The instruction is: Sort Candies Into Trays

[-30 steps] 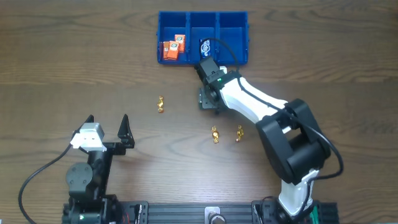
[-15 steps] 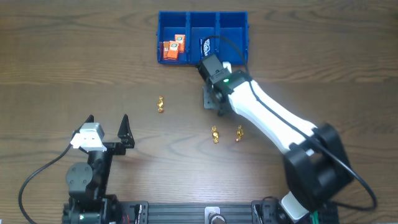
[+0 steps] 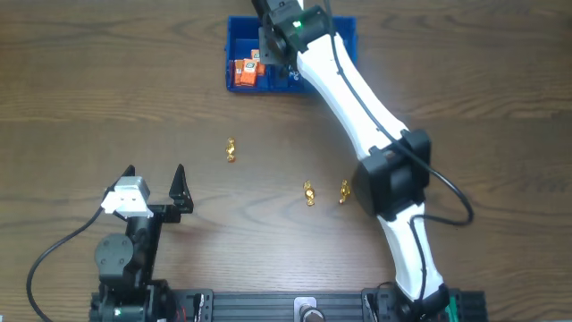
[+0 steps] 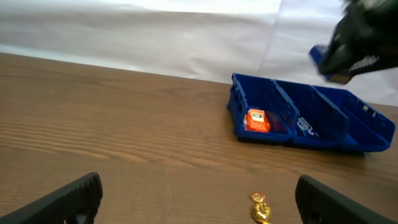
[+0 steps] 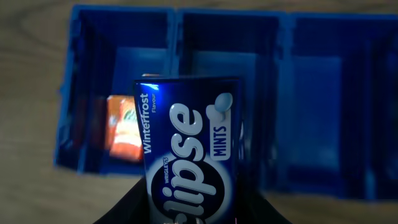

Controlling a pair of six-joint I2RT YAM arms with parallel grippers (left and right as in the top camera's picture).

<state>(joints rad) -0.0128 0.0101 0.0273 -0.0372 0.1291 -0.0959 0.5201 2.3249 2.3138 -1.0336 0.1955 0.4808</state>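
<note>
My right gripper [image 5: 193, 214] is shut on a blue mint tin [image 5: 191, 155], held above the blue three-compartment tray [image 5: 176, 62], roughly over its middle compartment. In the top view the right gripper [image 3: 275, 43] hangs over the tray [image 3: 230, 45] at the table's far side. Orange candy packs [image 3: 243, 72] lie in the tray's left compartment. Another blue tin [image 4: 305, 126] lies in the middle compartment. Three gold-wrapped candies [image 3: 231, 149] [image 3: 309, 193] [image 3: 343, 191] lie on the table. My left gripper [image 3: 154, 179] stands open near its base, holding nothing.
The tray's right compartment [image 5: 323, 106] looks bare. The right arm [image 3: 357, 107] stretches across the table's middle toward the tray. Wood tabletop [image 3: 107, 98] lies open on the left and on the far right.
The right arm has risen from the table in front of the tray and swung out over the tray, carrying the blue tin. The left arm has not moved.
</note>
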